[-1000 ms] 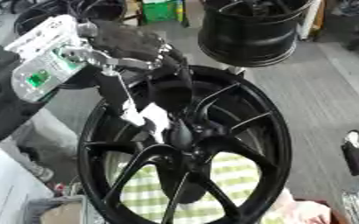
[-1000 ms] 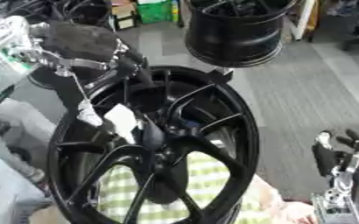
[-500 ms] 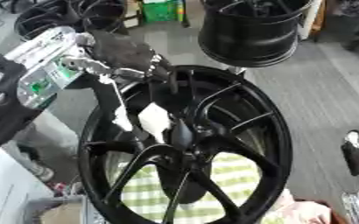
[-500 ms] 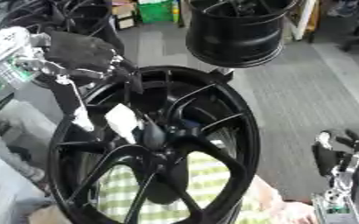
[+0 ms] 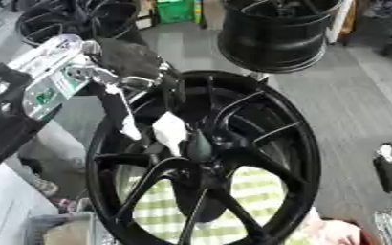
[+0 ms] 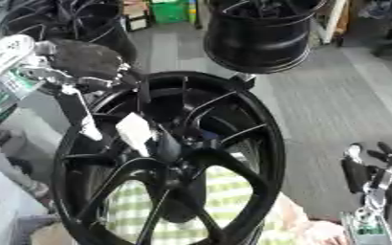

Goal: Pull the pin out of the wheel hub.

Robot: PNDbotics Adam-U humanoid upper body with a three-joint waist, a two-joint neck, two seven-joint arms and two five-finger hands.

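At the centre of the view a black multi-spoke wheel (image 5: 208,158) lies face up, its hub (image 5: 198,147) facing the camera with a white tag (image 5: 170,131) hanging just up and left of it. The left hand (image 5: 128,64) sits at the wheel's upper left rim; whether its fingers are curled cannot be told. Its thin pale thumb hangs below it, clear of the hub. The right hand (image 6: 368,174) rests idle at the lower right, fingers relaxed and apart. A second black rim (image 5: 275,31) stands behind.
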